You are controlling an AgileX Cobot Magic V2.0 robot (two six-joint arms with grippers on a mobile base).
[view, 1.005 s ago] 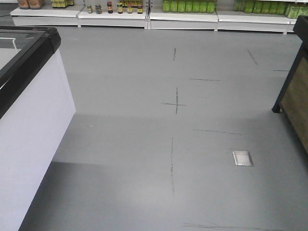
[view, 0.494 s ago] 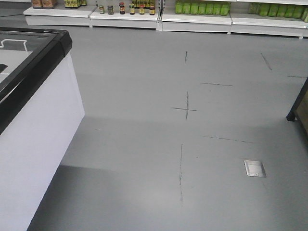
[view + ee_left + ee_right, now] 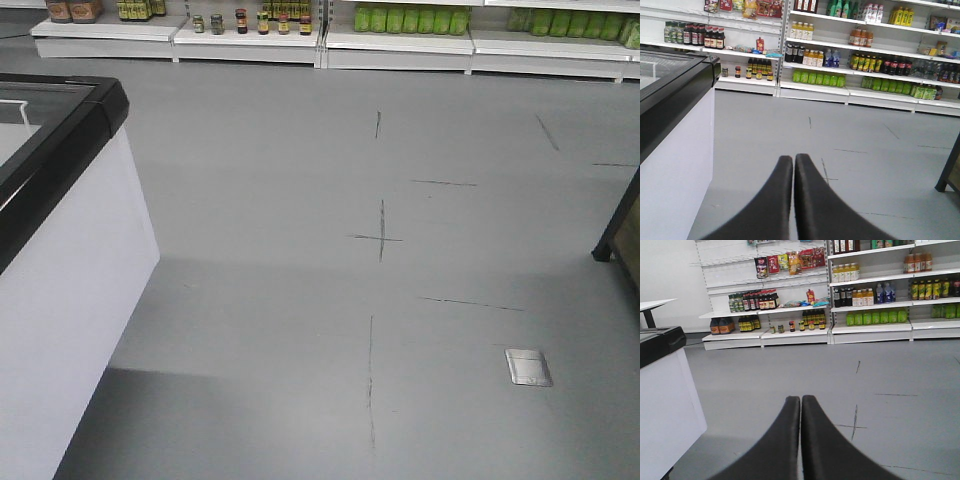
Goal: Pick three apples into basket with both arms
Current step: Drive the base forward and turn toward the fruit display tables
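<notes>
The apples and the basket are out of view in every frame. My left gripper (image 3: 793, 159) is shut and empty, its two black fingers pressed together and pointing out over the grey shop floor. My right gripper (image 3: 800, 400) is shut and empty in the same pose, above the floor. Neither arm shows in the front view.
A white chest freezer with a black rim (image 3: 60, 250) stands close on the left, also in the left wrist view (image 3: 675, 130) and right wrist view (image 3: 665, 390). Stocked shelves (image 3: 330, 30) line the far wall. A dark-legged wooden stand (image 3: 620, 230) is at the right. A metal floor plate (image 3: 528, 367) lies at the right front.
The front view has shifted: the floor marks and plate have slid downward, and the freezer, after swinging wider, sits back further left. The shelves stay at the top edge.
</notes>
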